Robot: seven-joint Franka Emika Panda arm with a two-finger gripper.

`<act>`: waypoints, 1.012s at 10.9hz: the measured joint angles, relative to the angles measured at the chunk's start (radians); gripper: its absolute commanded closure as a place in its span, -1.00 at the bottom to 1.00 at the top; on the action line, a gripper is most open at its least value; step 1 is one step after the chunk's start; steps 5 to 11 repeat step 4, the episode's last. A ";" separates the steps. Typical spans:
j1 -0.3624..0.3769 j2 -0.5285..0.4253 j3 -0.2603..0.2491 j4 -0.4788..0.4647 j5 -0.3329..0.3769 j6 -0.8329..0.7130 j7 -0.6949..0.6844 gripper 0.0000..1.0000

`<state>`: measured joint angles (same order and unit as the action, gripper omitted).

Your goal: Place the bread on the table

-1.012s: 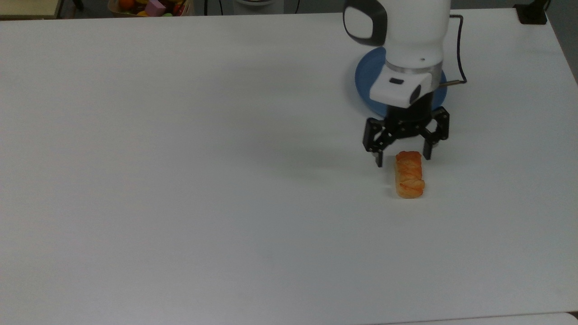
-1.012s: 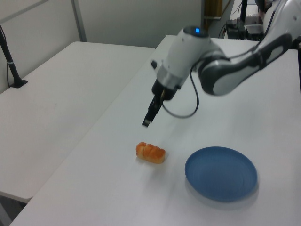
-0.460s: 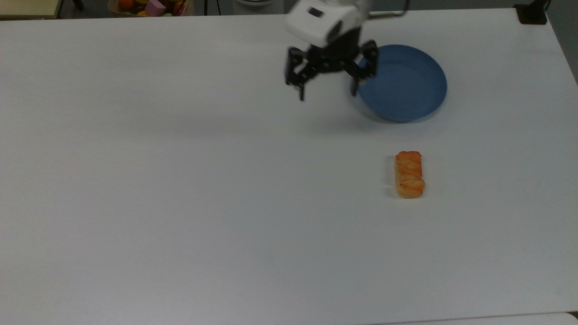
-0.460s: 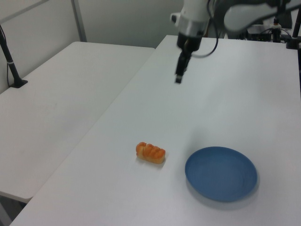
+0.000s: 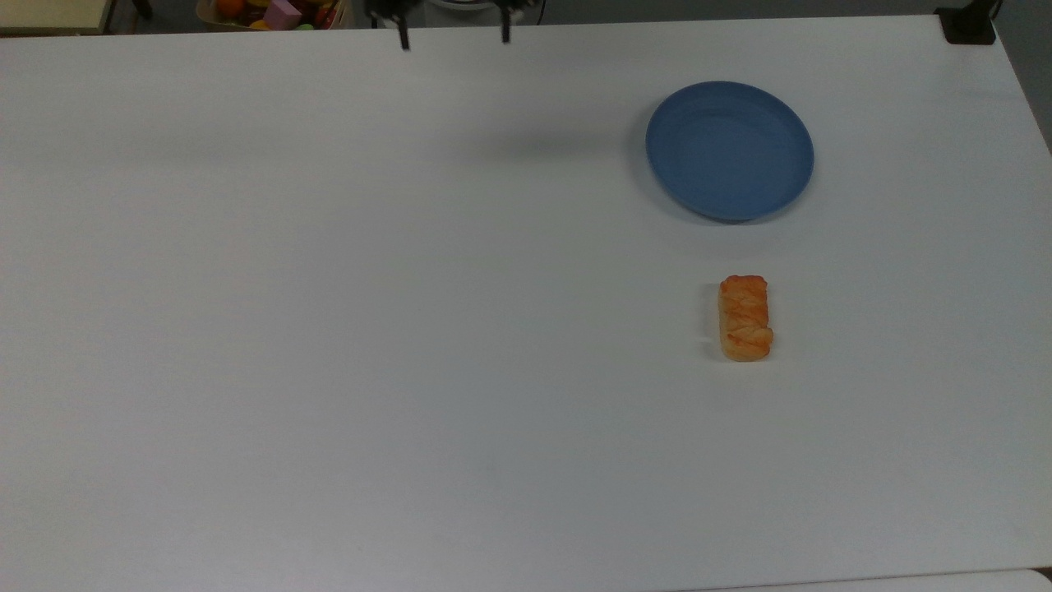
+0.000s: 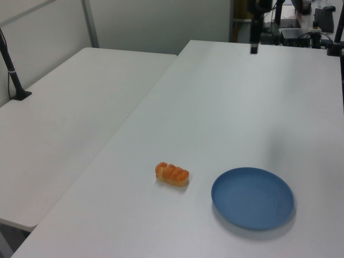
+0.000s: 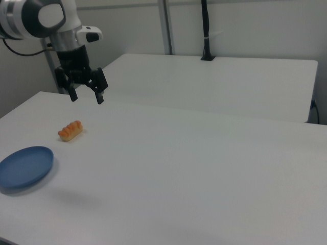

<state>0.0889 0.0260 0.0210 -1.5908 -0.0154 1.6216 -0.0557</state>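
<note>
The black two-finger gripper (image 7: 87, 96) is being held with its jaws spread wide and nothing between them, raised clear of the large flat white table (image 5: 329, 329). Well apart from the jaws, the small oblong golden-orange bread (image 5: 745, 318) is lying flat on the bare tabletop, untouched. Just past the bread in the right view, further from the jaws, the round blue plate (image 5: 730, 150) is being left empty on the same surface.

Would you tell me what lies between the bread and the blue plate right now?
Nothing: in the top view the bread and the blue plate are apart, with only bare white table between them.
</note>
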 measured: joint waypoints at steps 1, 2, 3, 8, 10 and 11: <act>-0.024 -0.034 -0.001 -0.018 0.000 -0.030 -0.003 -1.00; -0.037 -0.069 -0.002 -0.052 0.000 -0.041 -0.004 -1.00; -0.043 -0.102 -0.002 -0.091 0.000 -0.041 -0.004 -1.00; -0.046 -0.123 -0.002 -0.115 0.000 -0.041 -0.004 -1.00; -0.046 -0.123 -0.002 -0.115 0.000 -0.041 -0.004 -1.00; -0.046 -0.123 -0.002 -0.115 0.000 -0.041 -0.004 -1.00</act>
